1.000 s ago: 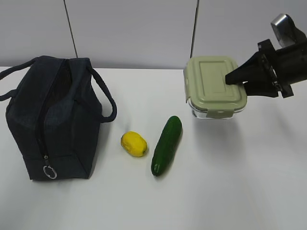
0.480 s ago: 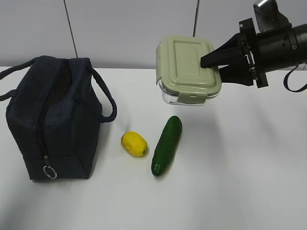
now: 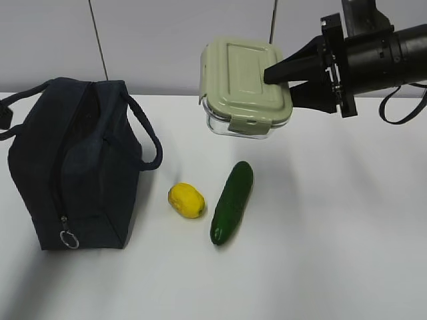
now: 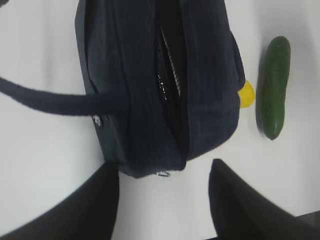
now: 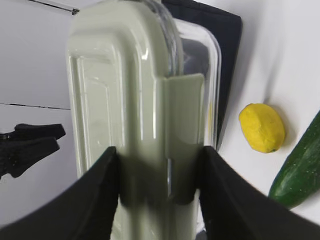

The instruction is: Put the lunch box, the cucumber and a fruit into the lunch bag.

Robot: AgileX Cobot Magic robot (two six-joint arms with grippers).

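My right gripper is shut on the lunch box, a clear box with a sage-green lid, and holds it tilted in the air above the table's middle; the box fills the right wrist view. The navy lunch bag stands at the left with its zipper open. The yellow fruit and the dark green cucumber lie on the table right of the bag. My left gripper is open and empty just off the bag's end. Its tip just shows at the left edge of the exterior view.
The white table carries only these things. A grey wall runs along the back. One bag handle loops toward the fruit; the other stretches out across the left wrist view.
My right gripper has carried the lunch box up and to the left, from the table's right side to above its middle. The bag, fruit and cucumber have not moved.
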